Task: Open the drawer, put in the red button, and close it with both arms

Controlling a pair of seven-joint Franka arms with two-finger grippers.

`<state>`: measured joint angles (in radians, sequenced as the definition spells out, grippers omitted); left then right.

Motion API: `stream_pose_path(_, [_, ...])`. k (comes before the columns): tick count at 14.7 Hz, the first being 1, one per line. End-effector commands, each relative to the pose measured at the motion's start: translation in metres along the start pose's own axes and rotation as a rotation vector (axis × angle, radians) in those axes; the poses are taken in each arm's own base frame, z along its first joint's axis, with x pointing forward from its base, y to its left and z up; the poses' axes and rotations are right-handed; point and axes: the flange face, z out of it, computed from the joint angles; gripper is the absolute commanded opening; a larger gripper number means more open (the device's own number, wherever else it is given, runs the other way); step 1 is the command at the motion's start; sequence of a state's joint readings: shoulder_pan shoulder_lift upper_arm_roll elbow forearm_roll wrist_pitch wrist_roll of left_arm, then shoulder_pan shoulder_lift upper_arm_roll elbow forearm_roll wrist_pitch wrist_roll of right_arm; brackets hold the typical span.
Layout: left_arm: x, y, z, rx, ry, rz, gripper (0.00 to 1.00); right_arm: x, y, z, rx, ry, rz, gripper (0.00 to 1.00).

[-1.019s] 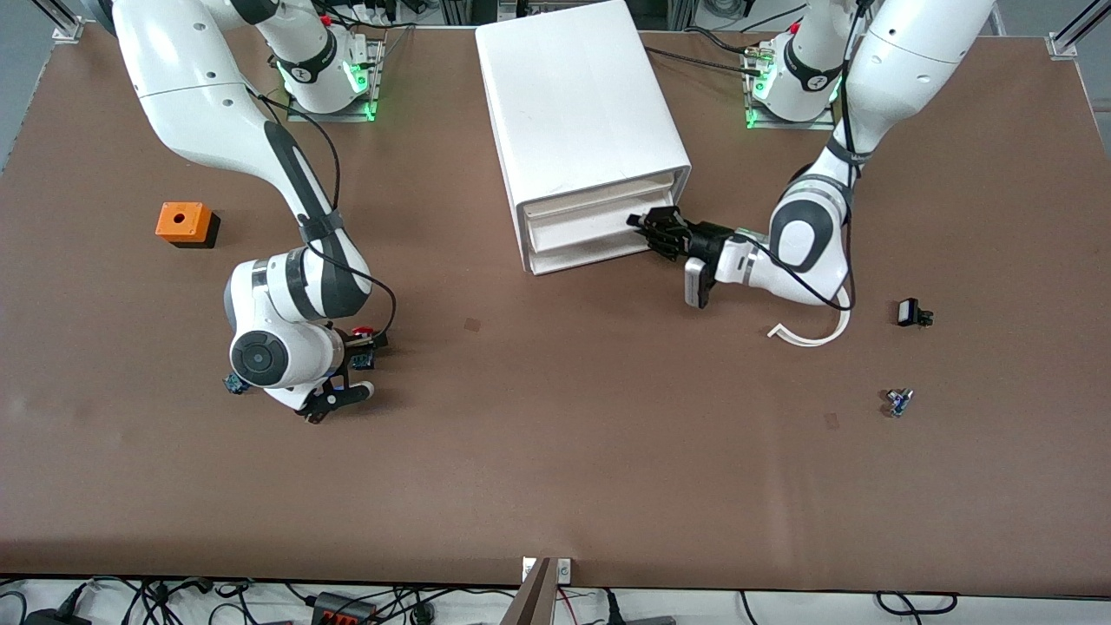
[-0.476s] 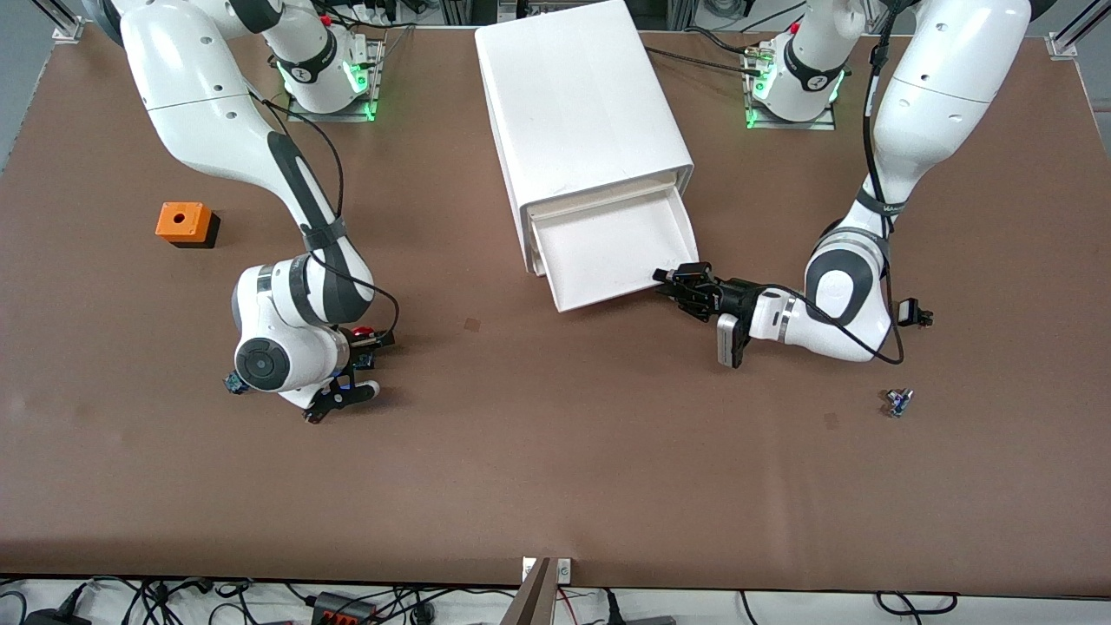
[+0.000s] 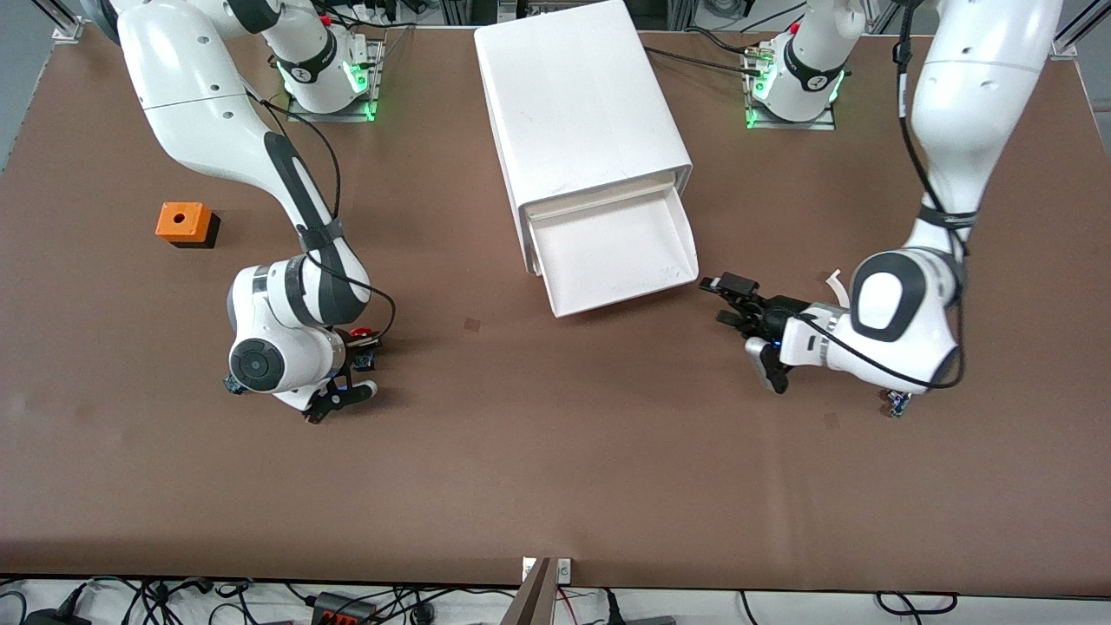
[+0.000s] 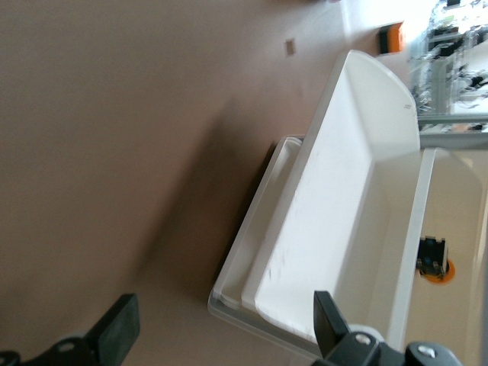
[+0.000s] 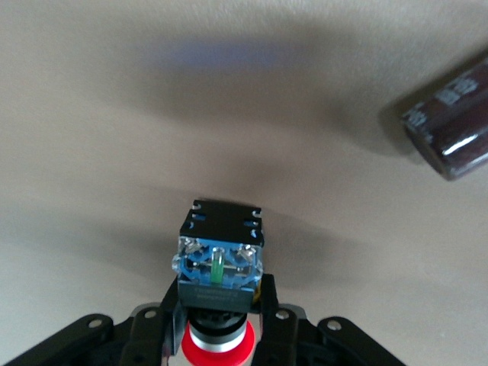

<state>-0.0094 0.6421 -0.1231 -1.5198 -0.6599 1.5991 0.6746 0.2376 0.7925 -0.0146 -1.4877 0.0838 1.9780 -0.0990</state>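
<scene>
**Ana:** Progress check: the drawer point(image 3: 621, 260) stands pulled out of the white cabinet point(image 3: 581, 104), tray bare. The left gripper point(image 3: 727, 301) sits just beside the drawer's front corner, fingers spread, gripping nothing.

**Ben:** And the red button point(image 3: 362, 332)?

**Ana:** Clamped between the right gripper point(image 3: 360, 347) fingers, low over the table, toward the right arm's end and well apart from the drawer. The wrist view shows its blue base point(image 5: 219, 264) poking out ahead of the fingers.

**Ben:** So what's left?

**Ana:** I'd say opening is finished; carrying the button over, dropping it in, and the two-armed closing remain.
</scene>
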Motion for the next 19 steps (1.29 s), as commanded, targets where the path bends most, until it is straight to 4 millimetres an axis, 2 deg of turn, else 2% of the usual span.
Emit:
stream_pose_path(1, [-0.003, 0.016, -0.046, 0.125, -0.086, -0.103, 1.0, 0.004, -0.005, -0.045, 0.014, 0.057, -0.028, 0.0])
stream_pose_path(3, [-0.006, 0.023, -0.066, 0.217, -0.121, -0.19, 1.0, 0.007, -0.009, -0.081, 0.021, 0.069, -0.037, 0.0])
stream_pose_path(5, [-0.011, 0.026, -0.084, 0.314, -0.125, -0.259, 1.0, 0.008, -0.026, -0.141, 0.017, 0.133, -0.065, 0.0])
stream_pose_path(7, [-0.017, 0.029, -0.1, 0.421, -0.132, -0.321, 1.0, 0.007, -0.081, -0.181, -0.007, 0.185, -0.136, 0.0])
stream_pose_path(8, [-0.019, 0.031, -0.111, 0.484, -0.13, -0.351, 1.0, 0.005, -0.11, -0.19, -0.014, 0.199, -0.169, 0.0])
stream_pose_path(11, [-0.025, 0.047, -0.136, 0.603, -0.086, -0.451, 1.0, -0.011, -0.176, -0.208, -0.025, 0.228, -0.243, 0.0])
stream_pose_path(13, [-0.03, 0.049, -0.146, 0.684, -0.072, -0.536, 1.0, -0.022, -0.221, -0.209, -0.027, 0.232, -0.222, 0.0])
stream_pose_path(15, [-0.032, 0.05, -0.149, 0.734, -0.075, -0.558, 1.0, -0.04, -0.272, -0.213, -0.032, 0.244, -0.185, 0.0])
stream_pose_path(19, [-0.028, 0.054, -0.144, 0.735, -0.078, -0.55, 1.0, -0.079, -0.38, -0.208, -0.033, 0.281, -0.146, 0.0])
